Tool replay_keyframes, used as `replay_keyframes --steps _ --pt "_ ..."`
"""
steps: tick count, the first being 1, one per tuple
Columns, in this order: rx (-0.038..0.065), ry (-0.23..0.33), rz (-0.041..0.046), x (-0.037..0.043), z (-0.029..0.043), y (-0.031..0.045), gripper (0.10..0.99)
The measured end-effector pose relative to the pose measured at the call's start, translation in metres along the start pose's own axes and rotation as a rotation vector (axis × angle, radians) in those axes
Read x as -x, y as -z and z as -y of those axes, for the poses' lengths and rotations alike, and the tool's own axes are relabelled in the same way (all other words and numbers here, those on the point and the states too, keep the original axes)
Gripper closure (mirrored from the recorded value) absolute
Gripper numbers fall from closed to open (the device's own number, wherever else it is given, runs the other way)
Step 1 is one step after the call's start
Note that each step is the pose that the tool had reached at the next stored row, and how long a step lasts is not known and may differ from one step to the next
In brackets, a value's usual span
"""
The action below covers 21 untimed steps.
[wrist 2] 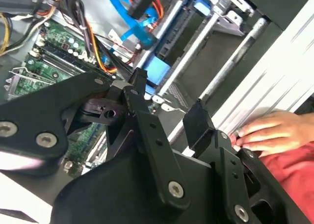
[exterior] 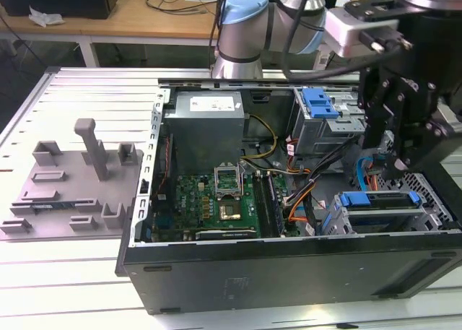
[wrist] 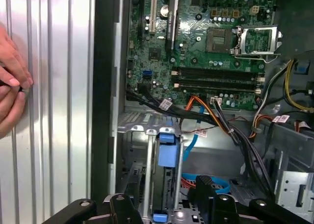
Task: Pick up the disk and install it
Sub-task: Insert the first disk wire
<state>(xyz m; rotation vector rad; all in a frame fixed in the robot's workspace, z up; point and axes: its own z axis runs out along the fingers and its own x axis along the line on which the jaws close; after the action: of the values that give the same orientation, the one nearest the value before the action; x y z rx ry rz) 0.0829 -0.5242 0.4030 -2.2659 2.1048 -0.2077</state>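
The disk [exterior: 378, 200] sits edge-up in the drive cage at the front corner of the open computer case, on the exterior view's right; its blue bracket runs along its upper edge. In both wrist views it shows as a blue-ended slab [wrist: 167, 153] between the cage's metal rails [wrist 2: 158, 69]. My gripper [exterior: 395, 155] hangs just above that cage. Its black fingers [wrist 2: 142, 94] stand open with nothing between them.
The case [exterior: 289, 272] lies on its side on a ribbed metal table [exterior: 94, 84], motherboard [wrist: 211, 47] and cable bundles [exterior: 310, 193] exposed. A second blue-latched cage [exterior: 320, 102] stands behind. A person's hand [wrist: 12, 82] rests on the table beside the case. A grey fixture [exterior: 79, 178] lies on the exterior view's left.
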Motion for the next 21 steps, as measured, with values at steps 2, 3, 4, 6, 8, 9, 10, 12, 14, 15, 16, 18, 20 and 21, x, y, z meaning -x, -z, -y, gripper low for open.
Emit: replay_keyframes --steps 2,3,4,6,8,9,10,12,14,15,16,18,20,21 --pt "-0.001 0.001 -0.0069 0.0070 -0.0015 -0.0007 0.510" --pt "-0.014 0.001 -0.0160 0.0127 -0.0028 -0.0014 0.510" --pt "-0.017 -0.024 -0.0199 0.0136 -0.0032 -0.0029 0.510" --pt "-0.014 -0.062 -0.0251 0.0138 -0.0035 -0.0049 0.510" --pt "-0.014 -0.072 -0.0528 0.0183 -0.0035 -0.0065 0.510" --pt "-0.013 -0.070 -0.0721 0.0217 -0.0033 -0.0065 0.510" --pt "-0.013 -0.067 -0.0935 0.0253 -0.0031 -0.0063 0.510" --pt "-0.011 -0.061 -0.1329 0.0390 -0.0030 -0.0061 0.510" --pt "-0.011 -0.061 -0.1339 0.0531 -0.0030 -0.0058 0.510" --pt "-0.011 -0.061 -0.1340 0.0587 -0.0032 -0.0062 0.510" --pt "-0.011 -0.061 -0.1338 0.0624 -0.0033 -0.0068 0.510" --pt "-0.011 -0.065 -0.1344 0.0677 -0.0034 -0.0093 0.510" --pt "-0.010 -0.067 -0.1472 0.0694 -0.0037 -0.0113 0.510" --pt "-0.009 -0.065 -0.1697 0.0701 -0.0037 -0.0116 0.510"
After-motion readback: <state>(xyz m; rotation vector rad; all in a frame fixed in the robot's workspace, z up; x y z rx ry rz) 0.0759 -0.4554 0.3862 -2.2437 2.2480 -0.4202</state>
